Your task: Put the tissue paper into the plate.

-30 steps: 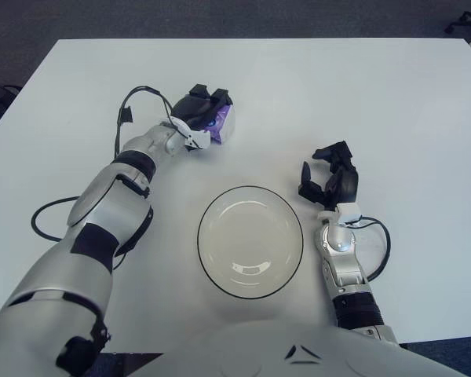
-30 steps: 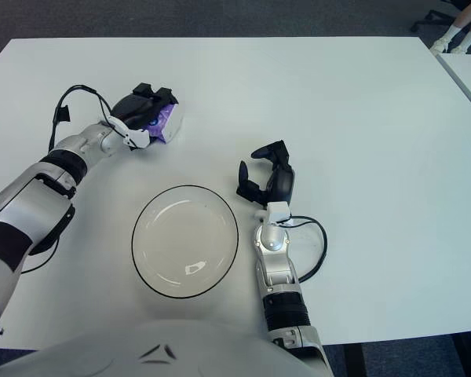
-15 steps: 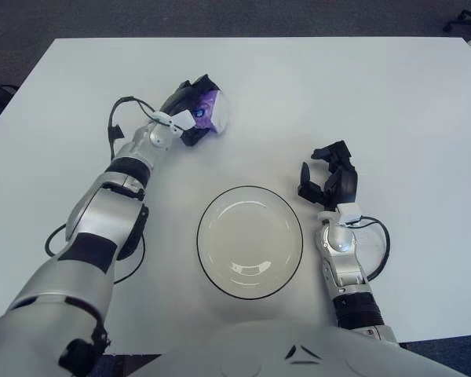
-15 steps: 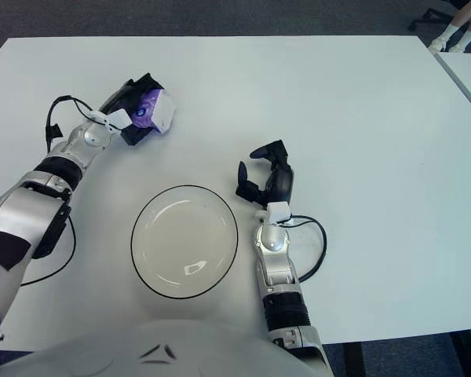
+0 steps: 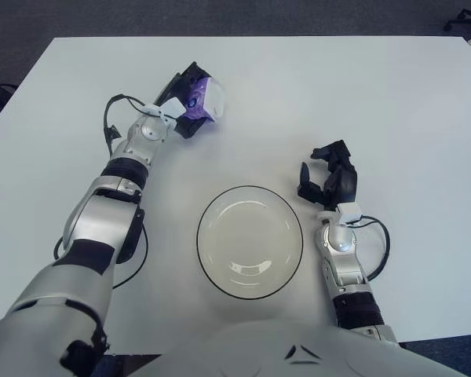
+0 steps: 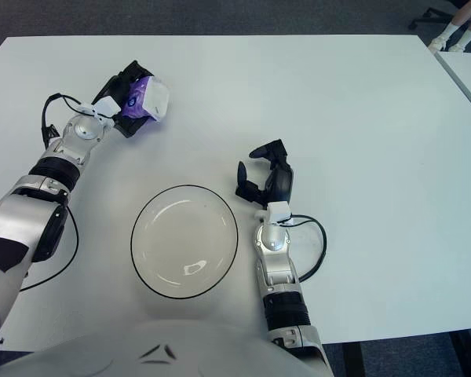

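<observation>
one relation governs the coming move: the tissue paper point(image 5: 202, 100), a small white and purple pack, sits in the left hand point(image 5: 185, 108) far out on the robot's left, and the plate point(image 5: 250, 241) lies back toward the robot's body and to the right of that hand, well apart from it. the left hand's dark fingers point(image 5: 182, 82) are clenched around the pack, which tilts with its white end pointing away from the wrist and toward the middle of the white surface point(image 5: 392, 102). the pack is lifted clear of the surface. judging by this, the carry has to sweep inward and toward the body to bring the pack over the plate's rim. the left arm is plainly the nearer one to the pack; the right hand point(image 5: 330, 182) shows just beside the plate on its right, idle, fingers curled and holding nothing. nothing lies between the pack and the plate. the plate holds nothing, so the task looks about halfway along, with the drop not yet done
</observation>
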Robot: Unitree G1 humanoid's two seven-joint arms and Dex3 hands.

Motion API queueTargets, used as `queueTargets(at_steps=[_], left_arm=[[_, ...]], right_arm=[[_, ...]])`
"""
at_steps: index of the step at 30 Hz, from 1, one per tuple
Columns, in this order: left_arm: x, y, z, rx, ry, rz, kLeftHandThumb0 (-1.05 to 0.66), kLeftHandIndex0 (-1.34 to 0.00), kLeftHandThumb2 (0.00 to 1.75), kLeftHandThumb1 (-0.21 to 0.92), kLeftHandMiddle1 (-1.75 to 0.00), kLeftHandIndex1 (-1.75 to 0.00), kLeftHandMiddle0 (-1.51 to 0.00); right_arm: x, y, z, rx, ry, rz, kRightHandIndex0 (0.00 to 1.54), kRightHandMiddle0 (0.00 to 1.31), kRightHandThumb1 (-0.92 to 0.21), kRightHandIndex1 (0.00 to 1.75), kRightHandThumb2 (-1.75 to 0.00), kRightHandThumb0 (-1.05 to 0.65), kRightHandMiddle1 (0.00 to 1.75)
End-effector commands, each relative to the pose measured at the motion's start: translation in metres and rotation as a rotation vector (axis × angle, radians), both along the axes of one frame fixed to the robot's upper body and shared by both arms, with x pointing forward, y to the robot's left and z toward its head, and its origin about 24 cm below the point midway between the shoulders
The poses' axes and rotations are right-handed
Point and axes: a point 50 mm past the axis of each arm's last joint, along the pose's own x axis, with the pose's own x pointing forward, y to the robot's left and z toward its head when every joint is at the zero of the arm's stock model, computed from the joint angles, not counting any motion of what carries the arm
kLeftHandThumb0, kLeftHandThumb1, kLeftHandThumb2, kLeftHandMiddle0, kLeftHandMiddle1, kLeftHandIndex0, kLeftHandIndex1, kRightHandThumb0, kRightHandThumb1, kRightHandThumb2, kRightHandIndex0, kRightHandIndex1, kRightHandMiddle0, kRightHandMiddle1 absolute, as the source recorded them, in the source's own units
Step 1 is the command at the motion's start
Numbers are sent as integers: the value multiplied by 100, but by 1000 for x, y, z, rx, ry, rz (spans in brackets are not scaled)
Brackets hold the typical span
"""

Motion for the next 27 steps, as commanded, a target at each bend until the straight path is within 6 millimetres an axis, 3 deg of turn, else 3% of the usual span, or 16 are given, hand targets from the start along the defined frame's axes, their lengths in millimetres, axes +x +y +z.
queueTargets(at_steps=[1,5,11,21,27], left_arm=[[-7,0,12,16,-68,-62,0,-62,165,1,-167,-175,-86],[-13,-4,18,9,-95,-112,0,-60,163,4,-172,-175,-81],[-27,-13,27,17,-136,-204,0,-69,173,-5,-174,-174,-86],[-57,-35,57,186,-243,-400,0,-74,175,-8,-175,-169,-87],[-77,-43,57,285,-307,-483,0,-74,175,-8,-175,-169,-87]], right_arm=[[-23,-9,-53,-44,239,-20,72,47,-33,137,-118,-1,175],[-23,-9,-54,-46,246,-18,72,48,-34,136,-118,-1,175],[-21,-11,-55,-44,246,-19,72,47,-35,135,-116,-1,175],[-19,-11,-55,-53,240,-11,70,47,-36,136,-115,-1,175],[-19,-11,-55,-56,239,-8,70,46,-37,136,-114,-1,175]])
